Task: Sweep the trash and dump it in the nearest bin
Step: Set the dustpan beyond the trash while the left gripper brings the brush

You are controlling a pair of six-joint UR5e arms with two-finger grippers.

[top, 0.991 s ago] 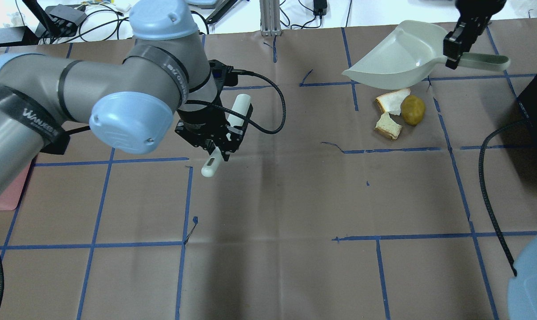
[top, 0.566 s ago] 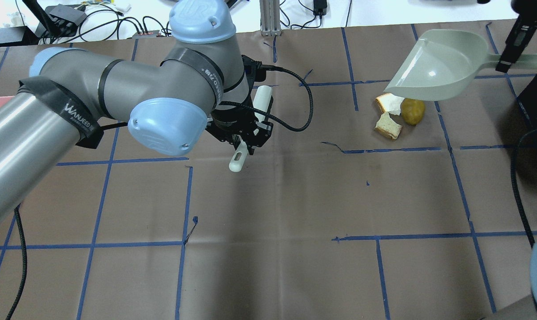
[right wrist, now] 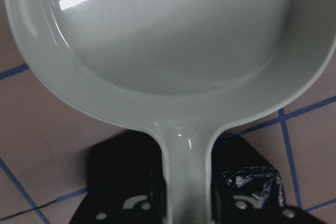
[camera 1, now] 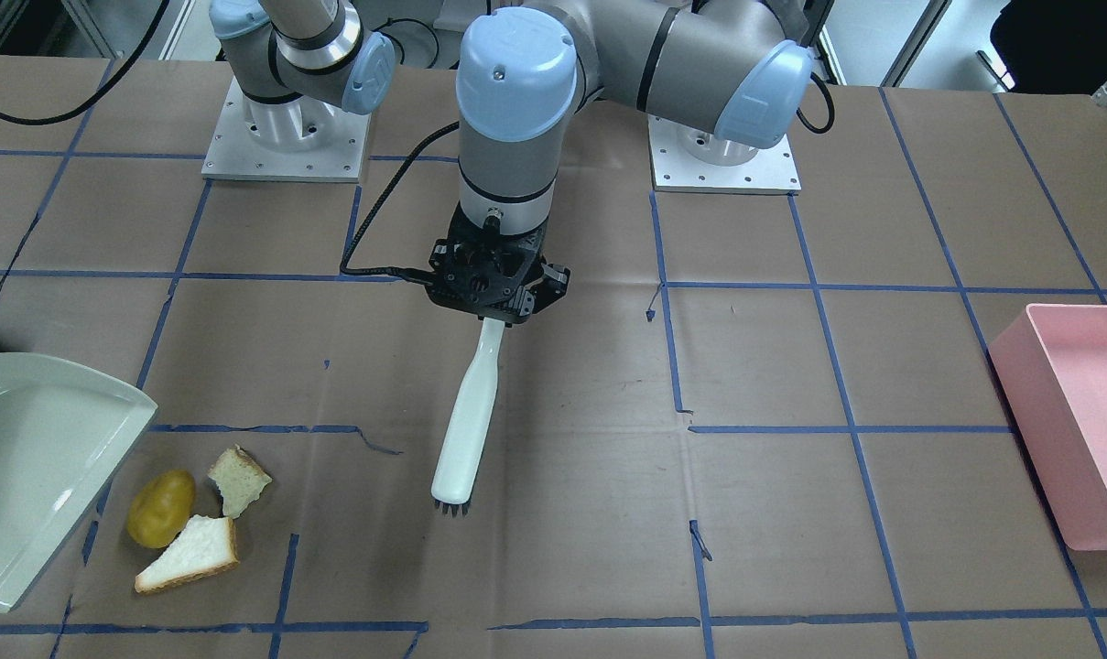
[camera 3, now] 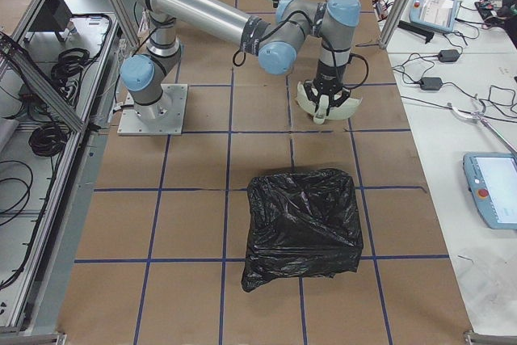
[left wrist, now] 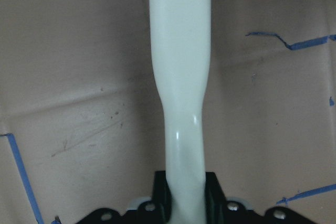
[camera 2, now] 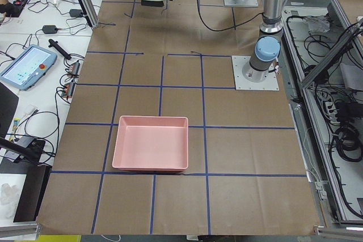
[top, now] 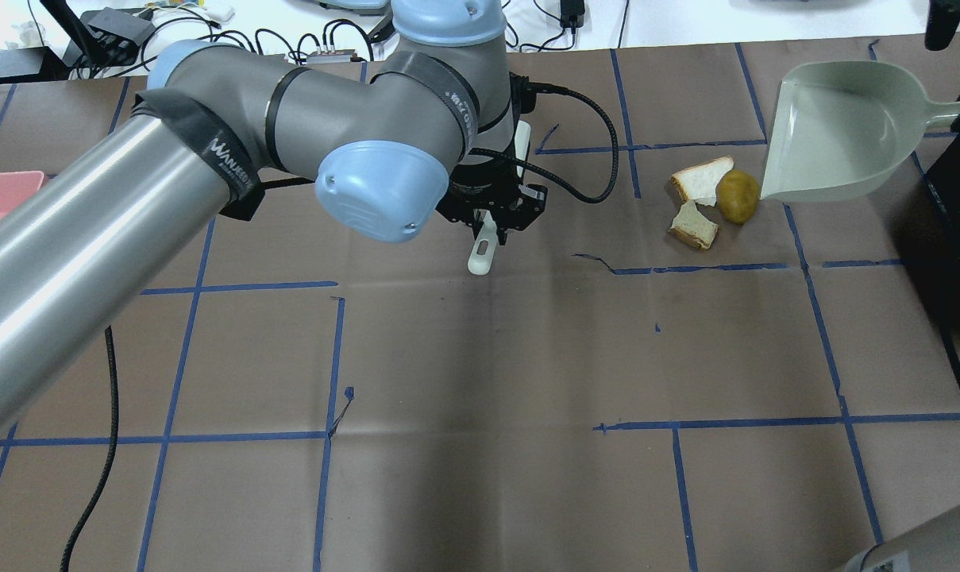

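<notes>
Brown-papered tabletop [top: 480,357] with a blue tape grid, and the trash [camera 1: 191,556] sits on the robot's right side, both tools loaded!
There's the yellow lump [top: 738,196], just beside a bread slice [top: 700,180] and a smaller bread chunk [top: 693,226]. The pale dustpan [top: 837,131] has its mouth right next to the lump, and the right tool [right wrist: 185,203] is clenched on its handle. Mid-tabletop, well apart, the left tool [left wrist: 185,195] is grasping the white brush [camera 1: 469,416], bristles down. A black-bagged bin [camera 3: 303,228] stands at the right end, a pink tray [camera 1: 1079,421] at the left.
</notes>
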